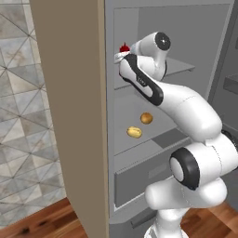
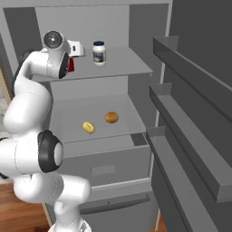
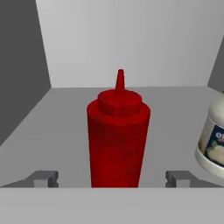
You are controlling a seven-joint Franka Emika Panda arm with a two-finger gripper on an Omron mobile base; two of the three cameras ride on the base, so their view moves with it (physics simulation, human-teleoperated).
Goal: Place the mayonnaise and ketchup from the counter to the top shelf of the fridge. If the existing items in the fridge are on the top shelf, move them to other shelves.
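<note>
The red ketchup [image 3: 118, 135] stands upright on the fridge's grey top shelf [image 3: 175, 109], left of the mayonnaise [image 3: 214, 140], a blue-lidded jar [image 2: 99, 53]. My gripper [image 3: 112, 179] is open, its fingertips [image 3: 43, 178] set wide on either side of the bottle's upper body and not touching it. In the base views my arm reaches into the fridge [image 1: 69, 116] and hides most of the ketchup [image 1: 124, 47]. The existing items, a yellowish oval [image 2: 88, 127] and an orange-brown ball [image 2: 112, 117], lie on the middle shelf. The counter is out of view.
The fridge door with its grey door bins [image 2: 190, 90] stands open on the right. A grey drawer [image 2: 108, 167] sits below the middle shelf. The fridge's tan side wall [image 1: 100, 139] blocks the left side. Free shelf room lies right of the jar.
</note>
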